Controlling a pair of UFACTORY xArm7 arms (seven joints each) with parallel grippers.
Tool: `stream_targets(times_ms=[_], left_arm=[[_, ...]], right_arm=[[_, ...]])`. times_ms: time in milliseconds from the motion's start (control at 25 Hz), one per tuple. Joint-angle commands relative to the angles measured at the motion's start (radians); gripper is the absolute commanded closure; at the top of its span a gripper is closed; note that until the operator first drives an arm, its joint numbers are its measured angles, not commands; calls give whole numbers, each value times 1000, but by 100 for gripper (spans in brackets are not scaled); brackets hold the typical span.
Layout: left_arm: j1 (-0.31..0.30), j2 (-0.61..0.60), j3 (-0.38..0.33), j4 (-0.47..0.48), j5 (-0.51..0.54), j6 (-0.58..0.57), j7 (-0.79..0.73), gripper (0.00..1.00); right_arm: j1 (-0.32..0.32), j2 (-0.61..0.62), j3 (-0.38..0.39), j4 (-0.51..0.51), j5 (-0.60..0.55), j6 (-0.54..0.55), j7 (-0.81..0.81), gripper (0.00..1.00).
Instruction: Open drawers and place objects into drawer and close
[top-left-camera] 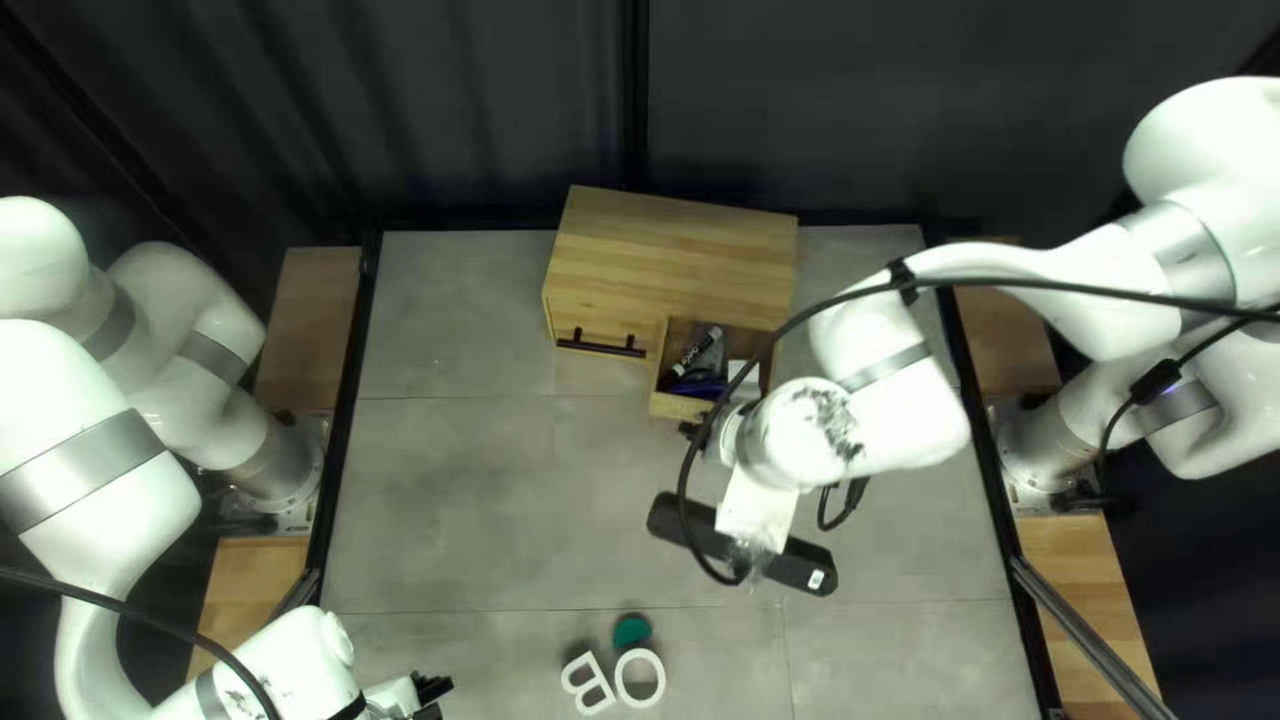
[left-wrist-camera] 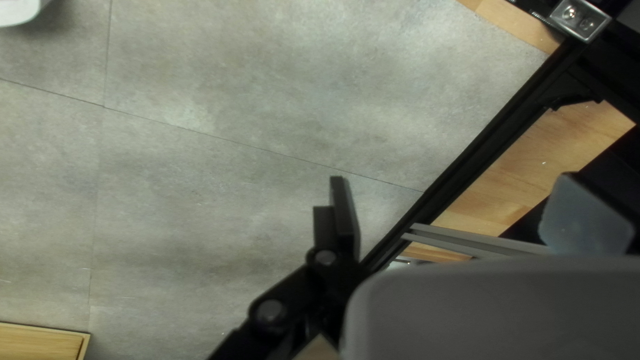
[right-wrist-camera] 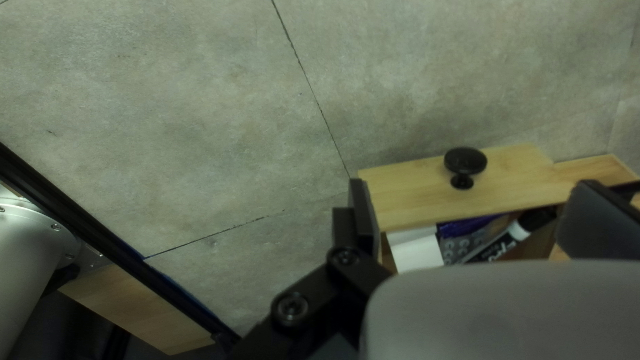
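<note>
dark curtain (top-left-camera: pixel 827 107), grey seamed tabletop (top-left-camera: pixel 467 514)

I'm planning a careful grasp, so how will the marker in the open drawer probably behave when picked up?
The marker should stay stiff, since its barrel looks straight and rigid. Being slim, it is probably light. Its rounded cap and barrel suggest it could roll or twist in a loose grip, perhaps nudging the purple thing beside it in the drawer.

Gripper (top-left-camera: pixel 438 694) spread wide over gray tabletop (left-wrist-camera: pixel 220 80); wooden board (left-wrist-camera: pixel 533 173) beside black rail (left-wrist-camera: pixel 481 148).
</note>
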Motion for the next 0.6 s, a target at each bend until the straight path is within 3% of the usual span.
stream_targets(times_ms=[40,600], left_arm=[[0,0,0,0,0,0,0,0],[0,0,0,0,0,0,0,0]], right_arm=[[5,94,0,61,-13,-1,7,0],[-16,149,-26,37,-88,-44,-41,0]])
